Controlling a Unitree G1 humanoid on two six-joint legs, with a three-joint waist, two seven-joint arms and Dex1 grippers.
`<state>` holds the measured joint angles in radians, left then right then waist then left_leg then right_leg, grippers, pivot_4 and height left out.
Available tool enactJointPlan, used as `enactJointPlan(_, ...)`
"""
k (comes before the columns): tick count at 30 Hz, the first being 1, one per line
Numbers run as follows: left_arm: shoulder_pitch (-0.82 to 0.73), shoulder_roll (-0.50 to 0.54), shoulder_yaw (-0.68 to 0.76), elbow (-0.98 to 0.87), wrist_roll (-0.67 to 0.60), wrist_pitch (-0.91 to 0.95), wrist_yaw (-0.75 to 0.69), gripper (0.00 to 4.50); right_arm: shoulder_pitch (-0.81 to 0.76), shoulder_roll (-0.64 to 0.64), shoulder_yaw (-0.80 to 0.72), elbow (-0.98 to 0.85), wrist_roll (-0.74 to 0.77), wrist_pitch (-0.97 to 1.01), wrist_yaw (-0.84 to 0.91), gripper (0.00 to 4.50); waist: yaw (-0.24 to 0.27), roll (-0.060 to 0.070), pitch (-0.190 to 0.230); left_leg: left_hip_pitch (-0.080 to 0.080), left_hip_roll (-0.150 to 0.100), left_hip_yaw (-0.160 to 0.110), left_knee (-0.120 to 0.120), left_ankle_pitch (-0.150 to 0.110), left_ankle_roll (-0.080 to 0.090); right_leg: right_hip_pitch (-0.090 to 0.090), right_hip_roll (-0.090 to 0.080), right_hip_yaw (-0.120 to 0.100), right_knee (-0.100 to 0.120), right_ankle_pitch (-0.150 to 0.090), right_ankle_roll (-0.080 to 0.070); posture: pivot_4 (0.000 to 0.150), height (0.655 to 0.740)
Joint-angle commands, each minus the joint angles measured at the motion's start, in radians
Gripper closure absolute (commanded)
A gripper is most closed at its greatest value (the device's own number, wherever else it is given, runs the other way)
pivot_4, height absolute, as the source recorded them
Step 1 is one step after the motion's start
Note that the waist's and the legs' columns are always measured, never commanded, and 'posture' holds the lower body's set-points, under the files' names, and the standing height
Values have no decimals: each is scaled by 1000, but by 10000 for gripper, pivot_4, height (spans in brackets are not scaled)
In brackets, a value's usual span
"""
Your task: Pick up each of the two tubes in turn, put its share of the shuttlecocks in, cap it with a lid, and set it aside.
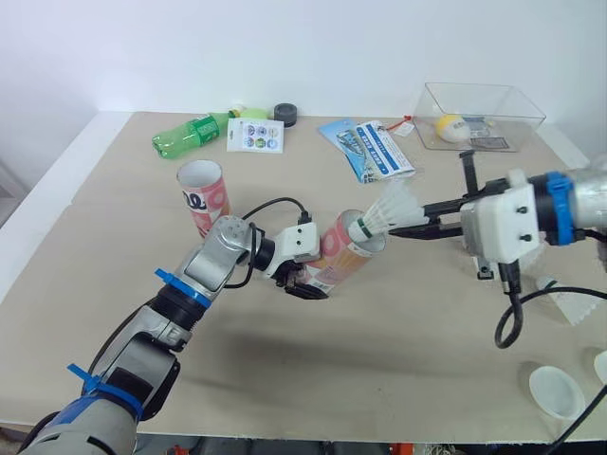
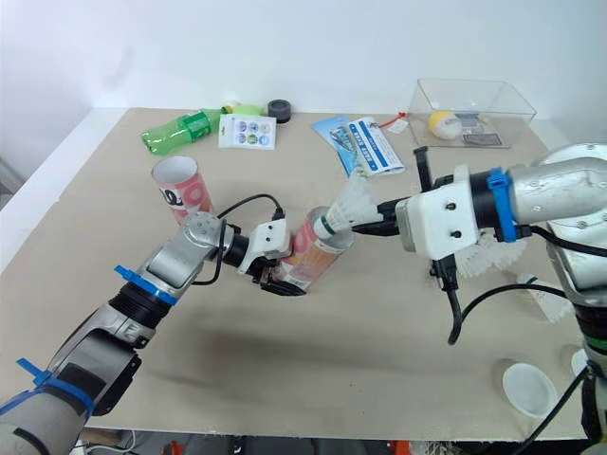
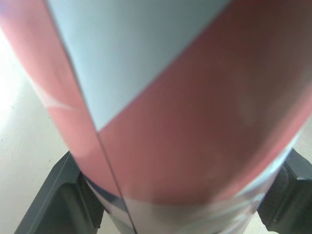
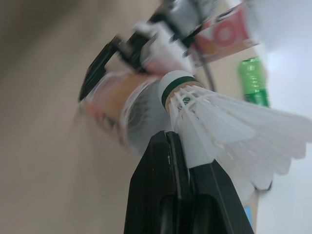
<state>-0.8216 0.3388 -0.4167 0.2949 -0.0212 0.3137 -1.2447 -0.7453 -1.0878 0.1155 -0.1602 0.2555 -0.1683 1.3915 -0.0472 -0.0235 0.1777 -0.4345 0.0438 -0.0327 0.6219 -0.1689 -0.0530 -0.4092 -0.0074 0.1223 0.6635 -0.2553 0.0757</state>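
A pink and white tube (image 1: 341, 252) is held tilted over the table middle, its open mouth facing right, with my left gripper (image 1: 303, 281) shut around its lower part. In the left wrist view the tube (image 3: 170, 107) sits between both fingers (image 3: 53, 195). My right gripper (image 1: 400, 228) is shut on a white shuttlecock (image 1: 387, 212), whose cork tip is at the tube's mouth. The right wrist view shows the shuttlecock (image 4: 219, 122) pinched at its feathers. A second tube (image 1: 202, 194) stands upright to the left. White lids (image 1: 557, 391) lie at the front right.
More shuttlecocks (image 2: 545, 299) lie at the right edge, behind my right arm. Along the back of the table are a green bottle (image 1: 190, 133), a card (image 1: 255, 135), a tape roll (image 1: 285, 115), a blue booklet (image 1: 368, 149) and a clear box (image 1: 479, 117).
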Motion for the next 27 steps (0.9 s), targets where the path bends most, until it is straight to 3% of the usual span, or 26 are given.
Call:
enactJointPlan(1, 12, 8, 6, -31, -3, 12, 11, 11511, -52, 23, 16, 64, -46, -89, 44, 44192, 0, 0, 0, 0, 0, 0, 0, 0, 0, 0, 0, 0, 1, 0, 0, 1500, 7400)
enactJointPlan(5, 22, 12, 5, -50, -5, 23, 19, 11511, -101, 72, 55, 113, -66, -143, 82, 44192, 0, 1, 0, 2, 0, 0, 1, 0, 1, 1, 0, 0, 2, 0, -1, 1500, 7400)
enactJointPlan(6, 23, 13, 4, -53, -5, 25, 20, 11511, -108, 84, 62, 112, -55, -137, 96, 38175, 0, 1, 0, 3, 0, 0, 1, 0, 1, 2, 1, 0, 2, 0, -1, 1500, 7400)
enactJointPlan(8, 25, 13, 5, -56, -4, 28, 24, 11511, -130, 107, 72, 105, -39, -116, 101, 36359, 0, 1, 0, 3, 0, 0, 1, 0, 1, 2, 1, 0, 2, 0, -1, 1500, 7400)
enactJointPlan(10, 27, 15, 6, -58, -4, 30, 27, 11511, -150, 125, 64, 101, -19, -93, 101, 28251, 0, 1, 0, 3, 0, 0, 1, 0, 1, 2, 1, 1, 2, 0, -1, 1500, 7400)
enactJointPlan(12, 27, 16, 6, -59, -3, 32, 28, 11511, -161, 135, 43, 94, 9, -37, 93, 22901, 0, 1, 0, 3, 0, 0, 0, 0, 1, 2, 1, 1, 3, 0, -1, 1500, 7400)
enactJointPlan(14, 28, 19, 6, -60, -3, 32, 27, 11511, -163, 142, -2, 69, 109, 130, 54, 12648, 0, 1, 0, 3, 1, 0, 0, 0, 1, 2, 1, 0, 3, 0, -1, 1500, 7400)
enactJointPlan(15, 27, 20, 5, -58, 0, 29, 26, 11511, -181, 144, -28, 77, 148, 200, 34, 10836, 0, 1, 0, 3, 1, 0, 0, 0, 1, 2, 1, 1, 3, 0, -1, 1500, 7400)
enactJointPlan(20, 20, 22, 0, -49, 5, 19, 22, 11511, -232, 132, -87, 153, 221, 402, 10, 10836, 0, 1, 0, 3, 1, 0, 1, 0, 1, 2, 1, 0, 3, 4, -7, 1500, 7400)
enactJointPlan(23, 16, 22, -4, -45, 8, 10, 19, 11511, -225, 141, -64, 181, 178, 395, 33, 10836, 0, 1, 0, 3, 1, 0, 1, 0, 1, 2, 1, 0, 3, 3, -6, 1500, 7400)
enactJointPlan(27, 10, 18, -7, -52, 7, 15, 18, 11511, -207, 194, 4, 140, 150, 361, 76, 21924, -2, 2, 0, 3, 1, 0, 0, 0, 1, 1, 2, 0, 3, 2, -4, 1500, 7400)
